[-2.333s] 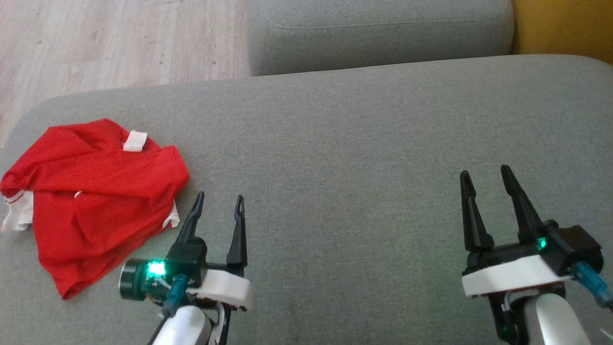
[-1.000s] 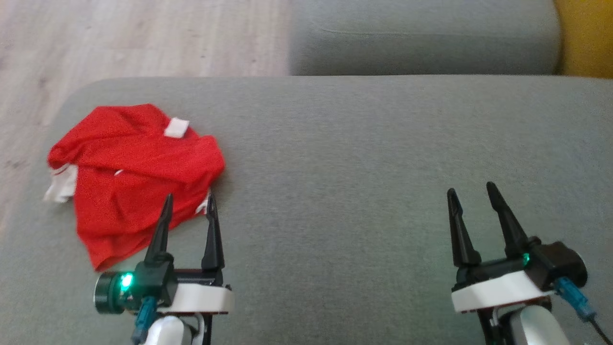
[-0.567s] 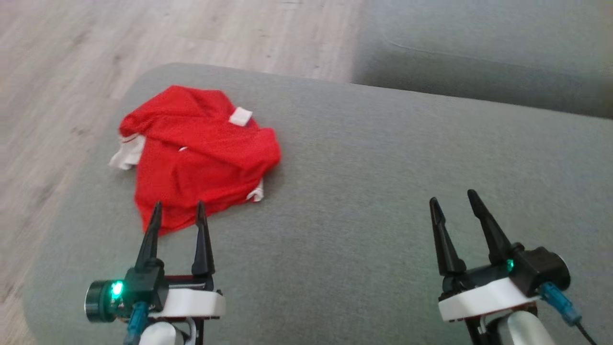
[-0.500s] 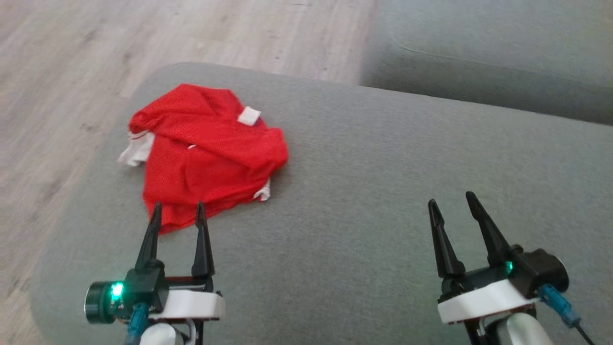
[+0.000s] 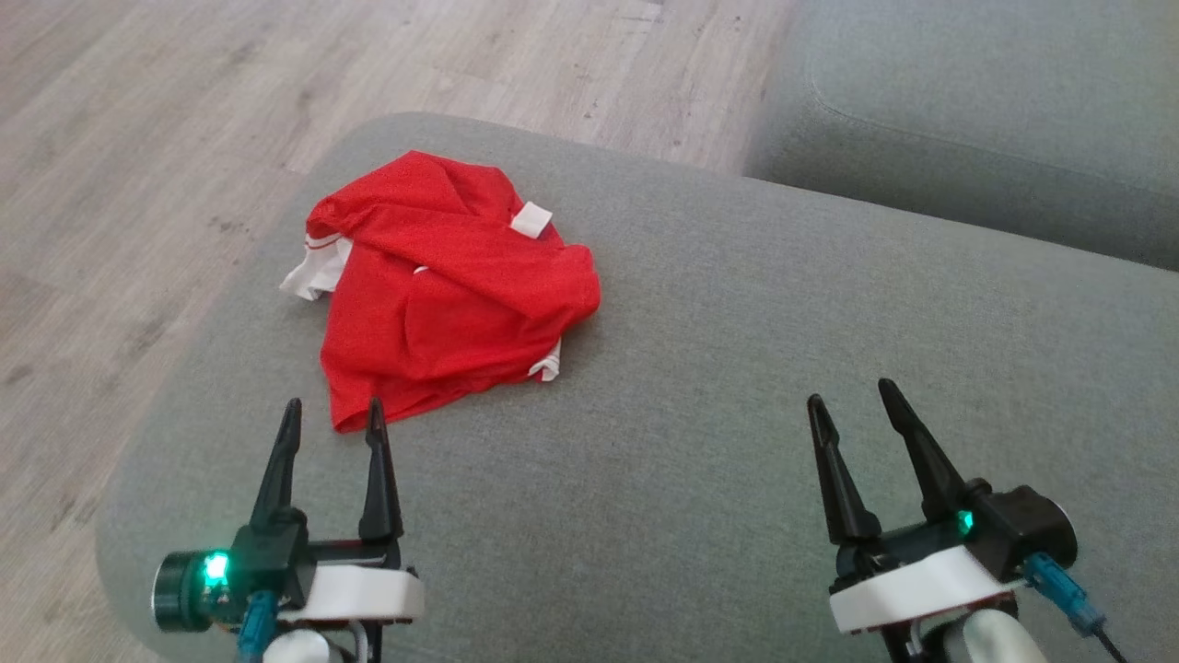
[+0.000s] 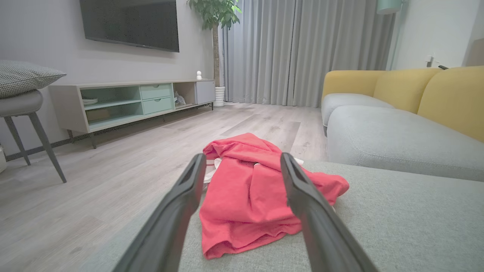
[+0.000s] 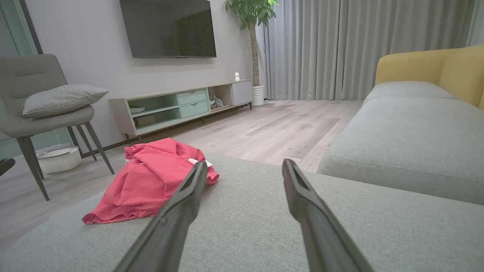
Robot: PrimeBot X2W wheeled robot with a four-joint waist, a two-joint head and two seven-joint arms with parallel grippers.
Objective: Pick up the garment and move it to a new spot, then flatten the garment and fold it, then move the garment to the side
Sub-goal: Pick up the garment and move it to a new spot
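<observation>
A crumpled red garment [image 5: 442,290] with white trim and a white tag lies on the grey sofa cushion [image 5: 737,368], near its far left corner. The left wrist view has the garment [image 6: 245,192] straight ahead between the fingers, and the right wrist view has the garment [image 7: 151,181] off to the left. My left gripper [image 5: 332,412] hovers open just short of the garment's near hem, nothing between its fingers. Over bare cushion at the lower right, my right gripper [image 5: 852,394] is open and empty too.
The cushion's rounded left edge drops to a pale wood floor [image 5: 138,138]. A second grey seat cushion [image 5: 995,110] lies at the far right. Across the room are a grey chair with a checked pillow [image 7: 45,105], a low TV cabinet [image 7: 181,107] and yellow sofa backs [image 6: 416,94].
The head camera has turned left, so the garment now sits nearer the picture's middle. Both grippers stay open; the left one has come to point at the garment's near hem.
</observation>
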